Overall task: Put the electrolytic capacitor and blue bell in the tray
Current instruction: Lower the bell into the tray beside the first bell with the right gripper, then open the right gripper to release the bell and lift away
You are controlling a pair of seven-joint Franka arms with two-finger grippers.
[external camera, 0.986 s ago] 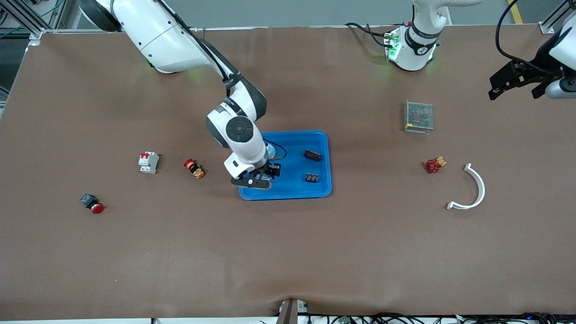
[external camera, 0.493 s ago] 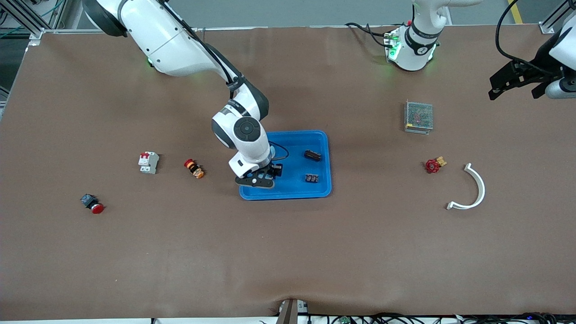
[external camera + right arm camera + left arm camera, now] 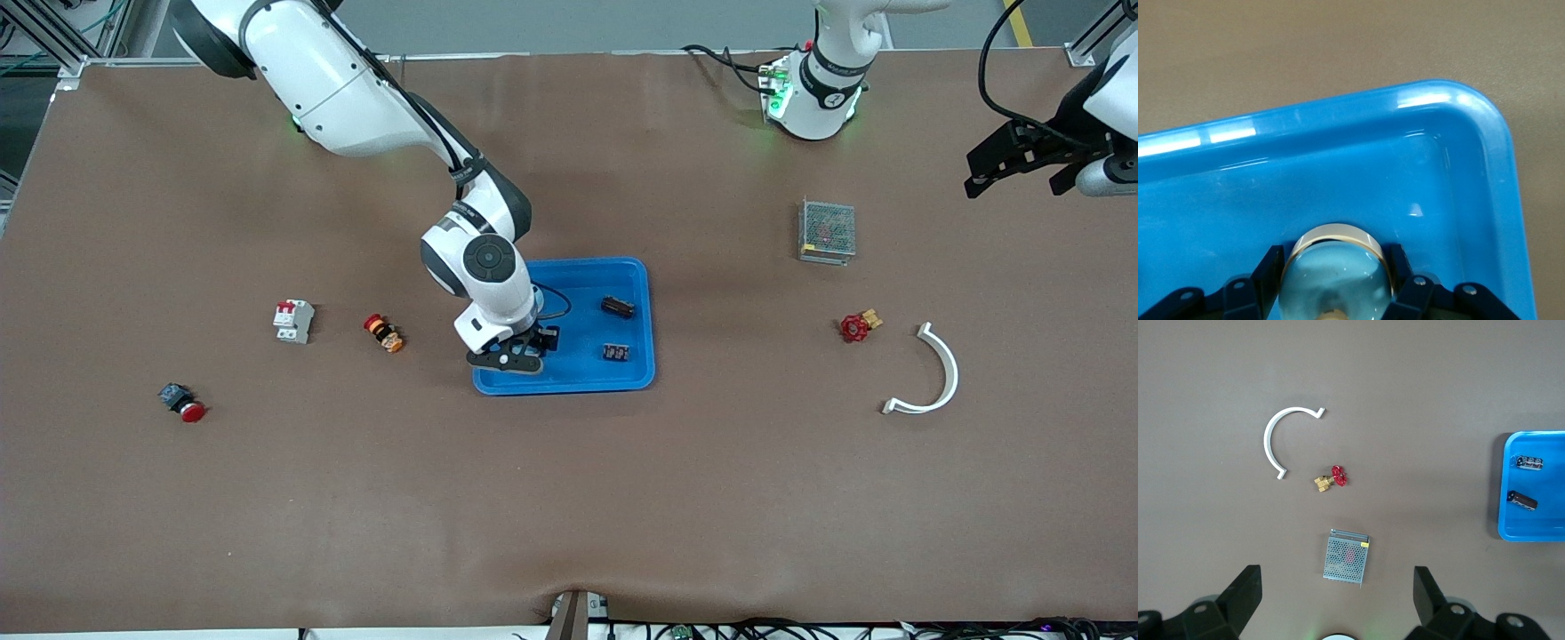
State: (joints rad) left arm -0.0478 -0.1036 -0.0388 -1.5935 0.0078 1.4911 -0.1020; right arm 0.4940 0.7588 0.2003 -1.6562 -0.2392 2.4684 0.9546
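Note:
The blue tray lies mid-table. My right gripper is low over the tray's corner nearest the right arm's end. It is shut on the blue bell, a pale blue dome with a cream rim, over the tray floor. Whether the bell touches the floor does not show. The electrolytic capacitor, a dark cylinder, lies in the tray, with a small black block beside it. My left gripper waits open and empty, high over the left arm's end of the table; its wrist view shows the tray and capacitor.
A metal mesh box, a red-handled valve and a white curved piece lie toward the left arm's end. A white breaker, an orange-red button and a red push button lie toward the right arm's end.
The right arm has moved down slightly, lowering the bell toward the tray floor. The left arm has not moved.

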